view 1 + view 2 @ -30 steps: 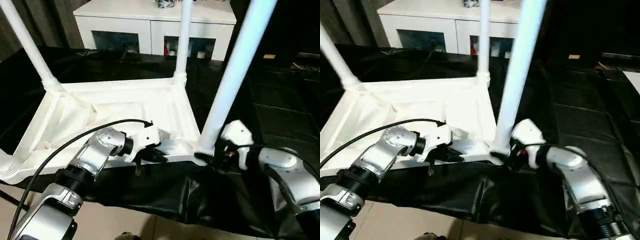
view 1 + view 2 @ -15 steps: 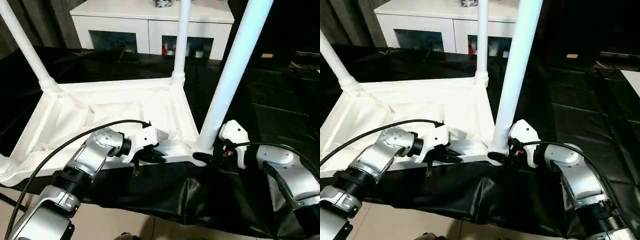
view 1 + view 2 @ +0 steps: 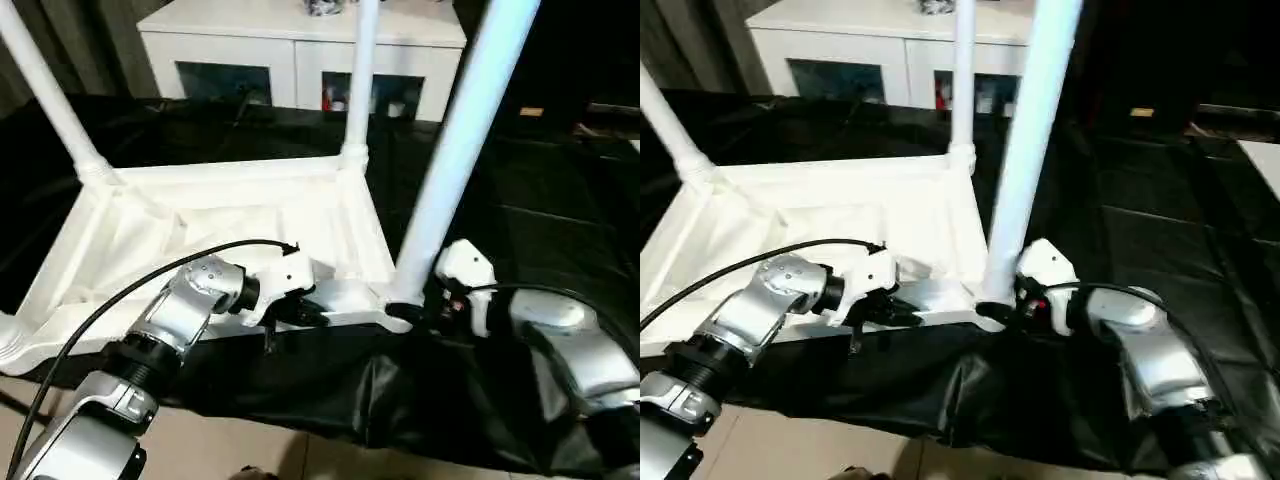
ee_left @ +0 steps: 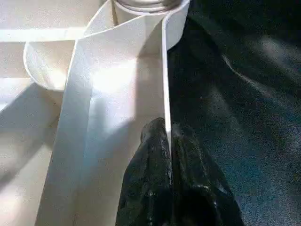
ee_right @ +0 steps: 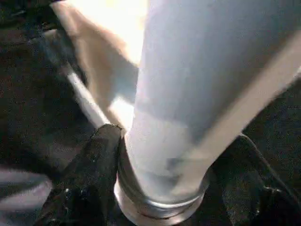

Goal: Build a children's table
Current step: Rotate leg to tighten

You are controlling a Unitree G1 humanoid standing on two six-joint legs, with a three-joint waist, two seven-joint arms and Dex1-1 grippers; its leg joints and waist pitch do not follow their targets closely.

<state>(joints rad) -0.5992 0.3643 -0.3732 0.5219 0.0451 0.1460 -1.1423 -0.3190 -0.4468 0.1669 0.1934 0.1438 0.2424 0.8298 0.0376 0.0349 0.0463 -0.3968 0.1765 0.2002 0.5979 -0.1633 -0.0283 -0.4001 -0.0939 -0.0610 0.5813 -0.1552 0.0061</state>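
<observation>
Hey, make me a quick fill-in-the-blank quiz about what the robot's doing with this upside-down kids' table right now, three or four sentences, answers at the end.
1. The tabletop lies upside down on a ____ sheet.
2. The left gripper is shut on the tabletop's thin ____.
3. The right gripper has a finger on each side of the base of the near right ____.
4. Behind the table stands a white ____ with glass fronts.

Answers: black; edge; leg; cabinet
</observation>
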